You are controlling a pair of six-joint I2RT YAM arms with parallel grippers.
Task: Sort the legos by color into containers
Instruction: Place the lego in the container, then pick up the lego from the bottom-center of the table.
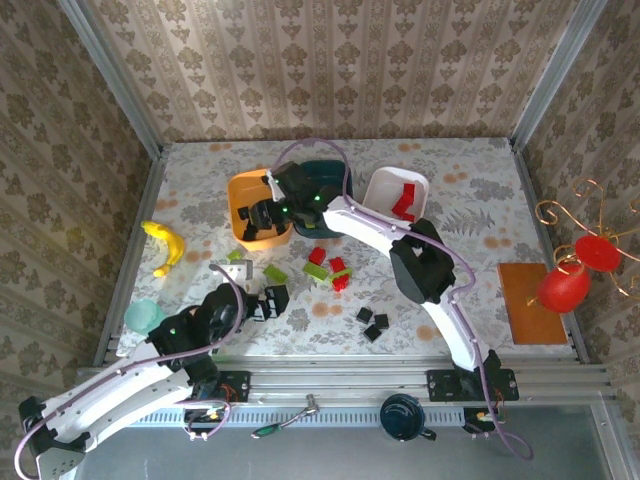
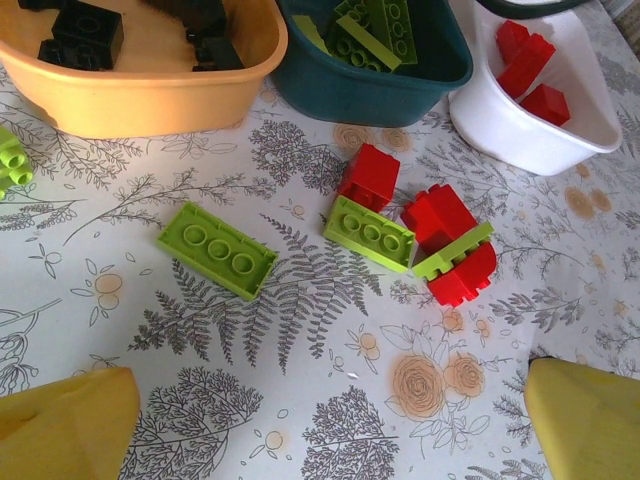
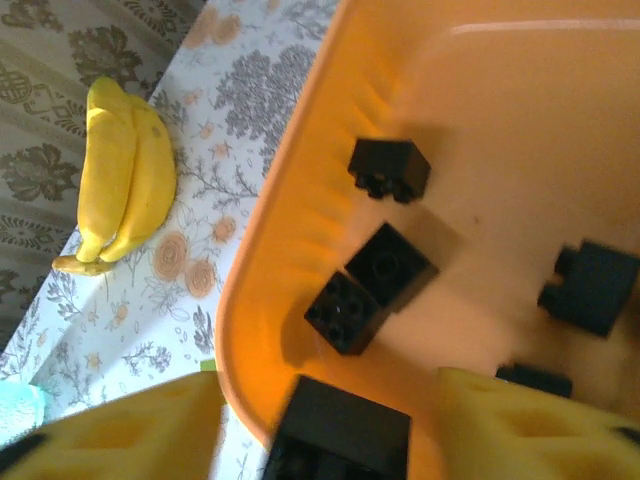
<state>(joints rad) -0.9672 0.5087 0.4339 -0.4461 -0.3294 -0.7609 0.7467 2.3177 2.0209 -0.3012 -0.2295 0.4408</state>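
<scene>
On the table [image 2: 300,400], a lime brick [image 2: 217,250] lies diagonally.

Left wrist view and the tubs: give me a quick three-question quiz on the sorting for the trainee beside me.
1. True or false: the white tub holds red bricks.
2. Which colour of bricks lies in the orange tub? A) red B) lime green C) black
3. Short answer: in the left wrist view, which two colours of bricks lie loose on the table in front of the tubs?

Key: 1 true. 2 C, see the black bricks. 3 red and lime green, for example the loose red brick and the loose lime green brick.
</scene>
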